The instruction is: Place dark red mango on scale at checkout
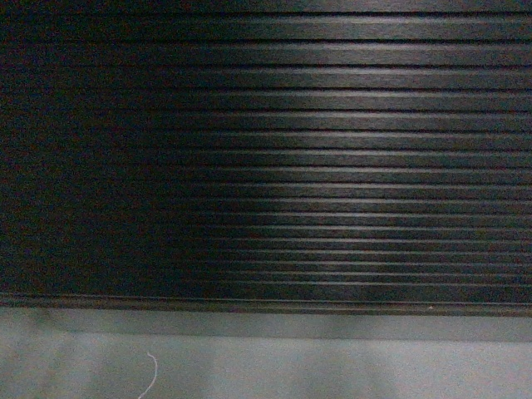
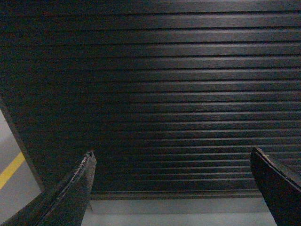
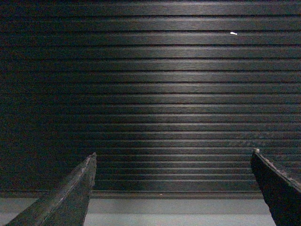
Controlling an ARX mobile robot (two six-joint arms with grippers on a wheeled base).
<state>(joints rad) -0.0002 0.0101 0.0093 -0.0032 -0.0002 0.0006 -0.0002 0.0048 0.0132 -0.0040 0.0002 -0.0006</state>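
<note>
The checkout [image 1: 332, 166] fills the head view as a near-black, horizontally ribbed front panel above a grey plinth [image 1: 332, 326]. Neither the dark red mango nor the scale is in view. In the left wrist view my left gripper [image 2: 171, 153] stands wide open and empty, facing the ribbed panel [image 2: 155, 94]. The right wrist view shows my right gripper [image 3: 173, 153] likewise wide open with nothing between its fingers, pointing at the same ribbed front [image 3: 155, 94]. No gripper appears in the head view.
Grey floor [image 1: 291, 370] lies below the plinth, with a thin white thread [image 1: 151, 374] on it. A yellow floor line [image 2: 10, 170] shows left of the counter's end edge. A small white speck [image 3: 233, 33] sits on the panel.
</note>
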